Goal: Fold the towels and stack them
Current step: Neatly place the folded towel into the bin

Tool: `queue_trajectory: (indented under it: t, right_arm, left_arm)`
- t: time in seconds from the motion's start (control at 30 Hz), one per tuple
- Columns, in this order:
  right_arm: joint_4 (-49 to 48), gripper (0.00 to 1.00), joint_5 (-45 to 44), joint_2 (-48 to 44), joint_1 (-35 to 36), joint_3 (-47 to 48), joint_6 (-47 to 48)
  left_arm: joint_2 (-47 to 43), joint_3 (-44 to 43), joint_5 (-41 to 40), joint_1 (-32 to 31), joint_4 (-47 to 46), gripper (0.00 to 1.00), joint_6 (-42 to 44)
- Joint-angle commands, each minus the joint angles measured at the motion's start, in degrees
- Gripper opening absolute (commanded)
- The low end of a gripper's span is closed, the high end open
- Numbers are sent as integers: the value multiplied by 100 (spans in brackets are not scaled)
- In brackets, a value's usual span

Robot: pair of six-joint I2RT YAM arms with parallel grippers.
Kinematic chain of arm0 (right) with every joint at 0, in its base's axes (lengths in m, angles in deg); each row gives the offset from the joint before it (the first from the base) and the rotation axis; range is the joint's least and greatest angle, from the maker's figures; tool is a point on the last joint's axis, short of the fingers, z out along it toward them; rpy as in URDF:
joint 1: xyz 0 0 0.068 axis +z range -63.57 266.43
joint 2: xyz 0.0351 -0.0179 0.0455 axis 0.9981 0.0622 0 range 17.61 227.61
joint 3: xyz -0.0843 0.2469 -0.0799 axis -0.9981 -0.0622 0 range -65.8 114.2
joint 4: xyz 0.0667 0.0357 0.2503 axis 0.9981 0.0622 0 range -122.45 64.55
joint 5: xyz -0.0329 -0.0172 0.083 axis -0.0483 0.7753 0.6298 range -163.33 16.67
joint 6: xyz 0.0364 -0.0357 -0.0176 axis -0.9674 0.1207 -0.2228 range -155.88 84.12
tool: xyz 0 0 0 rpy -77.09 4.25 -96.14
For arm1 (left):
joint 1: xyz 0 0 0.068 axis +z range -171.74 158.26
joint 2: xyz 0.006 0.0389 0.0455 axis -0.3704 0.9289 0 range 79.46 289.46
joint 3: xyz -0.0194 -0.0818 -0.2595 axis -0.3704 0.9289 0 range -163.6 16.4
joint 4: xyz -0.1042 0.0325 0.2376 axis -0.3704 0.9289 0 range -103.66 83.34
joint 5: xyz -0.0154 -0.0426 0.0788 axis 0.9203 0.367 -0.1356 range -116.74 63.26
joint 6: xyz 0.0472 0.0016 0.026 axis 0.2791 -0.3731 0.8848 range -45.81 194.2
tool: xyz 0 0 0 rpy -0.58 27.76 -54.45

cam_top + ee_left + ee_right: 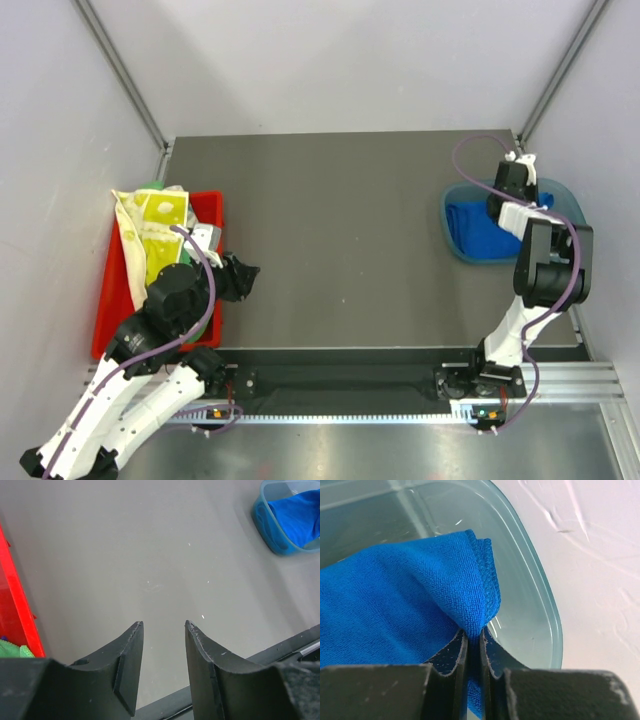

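Your right wrist view gives you what the overhead cannot: the right gripper (473, 637) is clenched on a folded edge of the blue towel (405, 595), with the stitched hem standing up just above the pinched jaws. From above, the wrist hides that grip. There you see only the arm bent over the translucent blue bin (460, 252) at the far right of the table (340, 230), with the towel bunched in the bin's left half.

The left wrist view shows the left gripper (163, 625) released, its jaws apart with nothing between them and only bare tabletop beyond. It also catches the red tray (15, 600) at its left edge, with a corner of green towel (10, 650) showing inside it, and the bin far off at the upper right. The overhead places that gripper just beside the tray's right wall, about midway between the table's near and far edges.

Only the overhead shows the tray's load — the pale yellow printed towel (160, 215) is draped over the far end and spills past the left rim, and a sliver of green pokes out behind it.

By count you have two arms, two grippers, one tray and one bin. Three towels can be told apart — one blue, one yellow printed, one green. You cannot tell whether more lie underneath in the tray.
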Motion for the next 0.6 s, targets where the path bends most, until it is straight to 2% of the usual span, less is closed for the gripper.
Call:
queue_trajectory:
  t: [0.0,0.03,0.13,0.3,0.37,0.53,0.57]
  right_arm:
    - [-118,0,-69,69,-142,284,-73]
    - [-66,0,-69,86,-177,302,-100]
    - [-4,16,10,104,-204,319,-188]
    - [102,34,19,87,-265,337,-267]
    - [163,46,54,51,-309,354,-345]
    - [356,54,37,-80,-423,468,-635]
    - [400,59,54,-107,-432,486,-697]
  left_arm:
    - [6,12,-52,-16,-253,44,-40]
    - [-3,3,-60,-16,-262,44,-40]
    - [-12,12,-61,-16,-253,44,-40]
    - [6,3,-61,-16,-262,44,-40]
    - [23,12,-61,-25,-271,44,-40]
    - [50,3,-78,-33,-262,44,-40]
    - [67,12,-78,-33,-253,44,-40]
